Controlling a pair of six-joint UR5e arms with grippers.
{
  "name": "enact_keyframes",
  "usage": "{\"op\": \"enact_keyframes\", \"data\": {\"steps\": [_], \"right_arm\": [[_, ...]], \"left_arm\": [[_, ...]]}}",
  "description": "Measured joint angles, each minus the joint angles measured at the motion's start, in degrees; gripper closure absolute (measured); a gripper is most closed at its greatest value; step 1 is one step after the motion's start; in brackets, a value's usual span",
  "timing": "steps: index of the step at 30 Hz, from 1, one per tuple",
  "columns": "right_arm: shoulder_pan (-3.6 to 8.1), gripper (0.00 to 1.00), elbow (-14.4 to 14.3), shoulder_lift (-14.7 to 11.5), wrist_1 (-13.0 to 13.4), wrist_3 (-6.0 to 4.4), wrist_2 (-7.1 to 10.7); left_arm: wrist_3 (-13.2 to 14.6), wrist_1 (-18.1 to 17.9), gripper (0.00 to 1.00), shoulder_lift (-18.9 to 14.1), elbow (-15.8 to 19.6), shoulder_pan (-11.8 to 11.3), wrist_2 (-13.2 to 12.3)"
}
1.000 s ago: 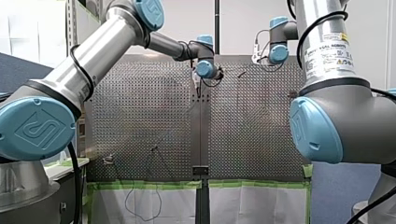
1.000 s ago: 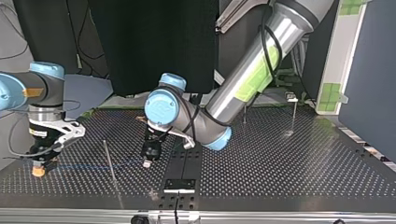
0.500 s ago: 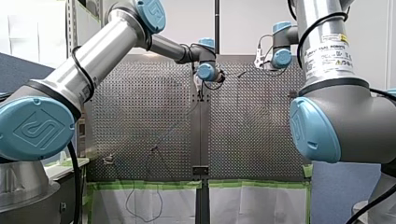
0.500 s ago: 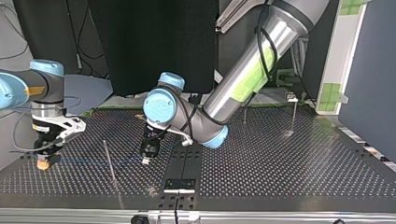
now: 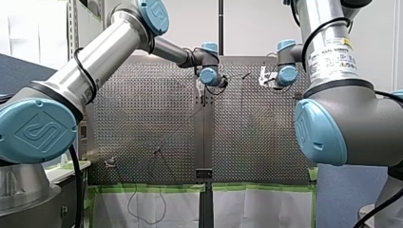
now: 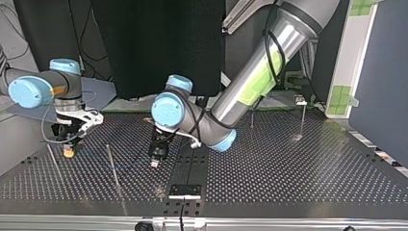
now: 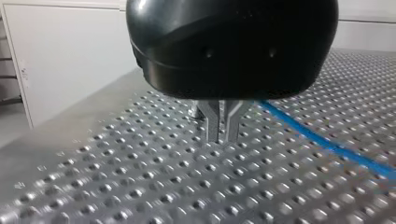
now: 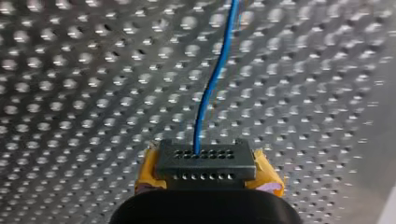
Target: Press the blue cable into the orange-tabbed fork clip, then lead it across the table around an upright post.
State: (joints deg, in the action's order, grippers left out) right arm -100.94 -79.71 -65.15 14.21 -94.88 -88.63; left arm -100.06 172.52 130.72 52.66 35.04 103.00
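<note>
From my right end effector (image 8: 201, 157), gripped blue cable (image 8: 212, 84) runs ahead.

White wall (image 5: 247, 28) straight ahead beyond the perforated table (image 5: 142, 118), with a black pole (image 5: 221, 23) rising against it. Green tape (image 5: 142, 188) lines the table's near edge, a white sheet (image 5: 256, 209) hanging below. From across, a black curtain (image 6: 154, 43) fills the back, with a blue-grey panel (image 6: 380, 72) at the top view's right.

Green tape (image 5: 142, 188) edges the perforated table (image 5: 142, 118) above white sheeting (image 5: 183, 209).
</note>
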Motion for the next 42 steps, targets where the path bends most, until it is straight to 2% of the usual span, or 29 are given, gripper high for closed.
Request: {"op": "enact_keyframes", "data": {"steps": [1, 2, 4, 5, 7, 8, 9, 10, 17, 28, 35, 42], "right_arm": [[0.0, 1.0, -0.33, 0.1, 0.3, -0.09, 0.02], [0.0, 1.0, -0.8, 0.21, 0.74, -0.22, 0.05], [0.0, 1.0, -1.38, 0.33, 1.42, -0.4, 0.06], [-0.01, 1.0, -1.66, 0.4, 1.85, -0.47, 0.06], [-0.03, 1.0, -1.93, 0.58, 2.27, -0.53, 0.08], [-0.04, 1.0, -2.03, 0.74, 2.44, -0.56, 0.1], [-0.05, 1.0, -2.09, 0.88, 2.51, -0.56, 0.1], [-0.07, 1.0, -2.13, 1.02, 2.57, -0.57, 0.1], [-0.17, 1.0, -2.77, 2.15, 3.82, -0.57, 0.05], [-0.25, 1.0, -3.67, 3.19, 5.44, -0.54, 0.03], [-0.65, 1.0, -6.29, 6.15, 8.5, -0.52, -0.03], [-0.43, 1.0, -8.0, 9.27, 11.63, -0.59, -0.13]], "left_arm": [[0.01, -0.02, 0.62, 0.0, 0.28, -0.07, 0.06], [0.02, -0.03, 0.62, 0.0, 0.48, -0.11, 0.11], [0.04, -0.05, 0.47, 0.0, 0.83, -0.22, 0.14], [0.04, -0.05, 0.47, 0.0, 0.92, -0.27, 0.13], [0.05, -0.01, 0.24, 0.0, 1.04, -0.34, 0.08], [0.04, 0.03, 0.24, 0.0, 1.07, -0.36, 0.09], [0.03, 0.07, 0.07, 0.0, 1.1, -0.37, 0.11], [0.02, 0.09, 0.0, 0.0, 1.2, -0.4, 0.16], [0.08, -0.05, 0.0, 0.0, 2.37, -0.49, 0.31], [0.13, -0.31, 0.0, 0.01, 2.68, -0.56, -1.17], [-0.04, -0.38, 0.0, 0.02, 2.7, -1.09, -0.58], [-0.12, -0.39, 0.0, 0.3, 2.72, -1.75, -0.54]]}}
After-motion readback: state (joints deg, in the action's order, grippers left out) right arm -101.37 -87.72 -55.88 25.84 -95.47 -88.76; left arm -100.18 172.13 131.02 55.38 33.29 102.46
